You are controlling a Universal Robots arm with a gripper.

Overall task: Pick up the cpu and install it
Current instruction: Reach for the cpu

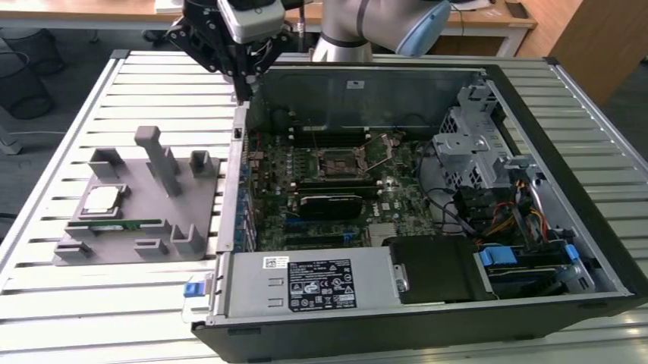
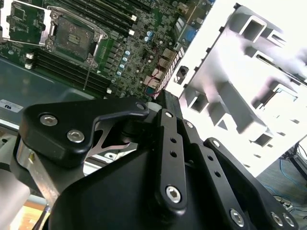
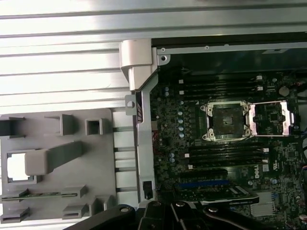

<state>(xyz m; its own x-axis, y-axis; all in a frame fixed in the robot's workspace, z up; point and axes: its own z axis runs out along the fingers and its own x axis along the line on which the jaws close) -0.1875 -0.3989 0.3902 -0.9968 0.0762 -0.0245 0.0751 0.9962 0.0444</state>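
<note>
Your gripper point(image 1: 243, 92) hangs over the far corner of the open computer case point(image 1: 241, 178), right above its side wall. The fingers look pressed together with nothing between them, though the black linkage covers the tips in both wrist views, so take that with some care.

The cpu point(image 1: 103, 199) lies flat in its pocket on the gray fixture point(image 1: 76, 254). That fixture rests on the slatted tabletop point(image 1: 91, 91) at the exterior view's left, well apart from the gripper.

Watch the tall post point(image 1: 160, 155) standing just beside the cpu; in the first wrist view it crosses part of the chip. A green memory stick point(image 1: 127, 225) lies in a slot of the fixture just beside the cpu too.

The case's side wall stands between the fixture and the motherboard point(image 1: 303, 227). The socket point(image 1: 339, 161) sits uncovered, its metal frame point(image 3: 271, 117) flipped aside. Memory slots point(image 3: 225, 85) run along 2 sides of it, and a black block point(image 1: 329, 205) lies near.
</note>
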